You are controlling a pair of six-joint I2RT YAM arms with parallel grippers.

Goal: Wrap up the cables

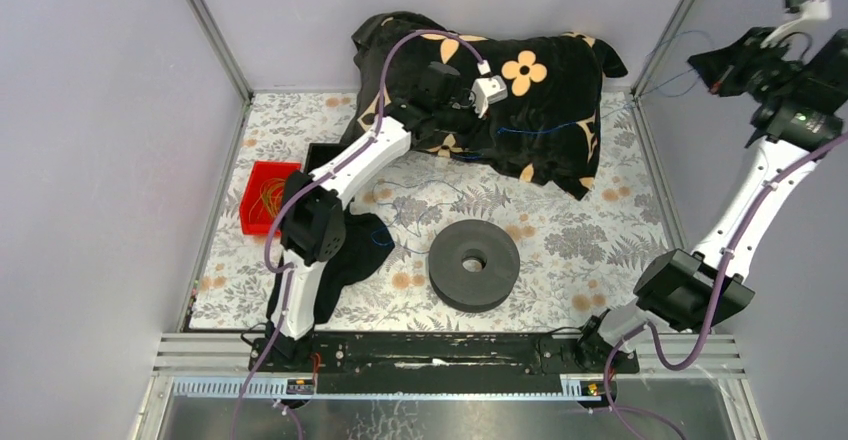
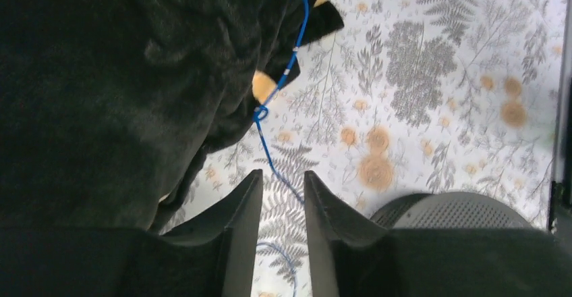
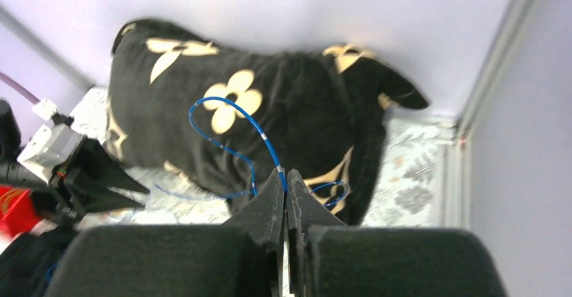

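Step in hand: gathering the loose cable ahead of winding. It looks early, since no turn lies on the spool.
Blue cable (image 3: 229, 104): one hair-fine strand. It rises from the right gripper in an arc, trails across the black flowered cloth (image 1: 560, 90), then drops onto the table past the cloth's edge toward the left arm.
Right gripper (image 3: 286, 175): fingers pressed together with the cable pinched at their tips. It is raised high near the far right corner.
Left gripper (image 2: 282, 175): fingers a narrow way apart, holding nothing. It hovers at the cloth's edge, and the strand runs beneath the gap.
Spool (image 1: 450, 270): black disc lying flat near the table's middle, apart from both grippers. The cable runs up to its left edge.
Next move, judged: the left gripper needs to lower and close on the fine strand without catching the cloth. The slack then has to reach the spool.
Surface: table (image 1: 580, 250) covered in a pale leaf-and-flower print.
Room: plain lilac-grey walls (image 1: 100, 160) with metal corner posts. A red bin (image 1: 275, 168) of orange wire sits at the left.
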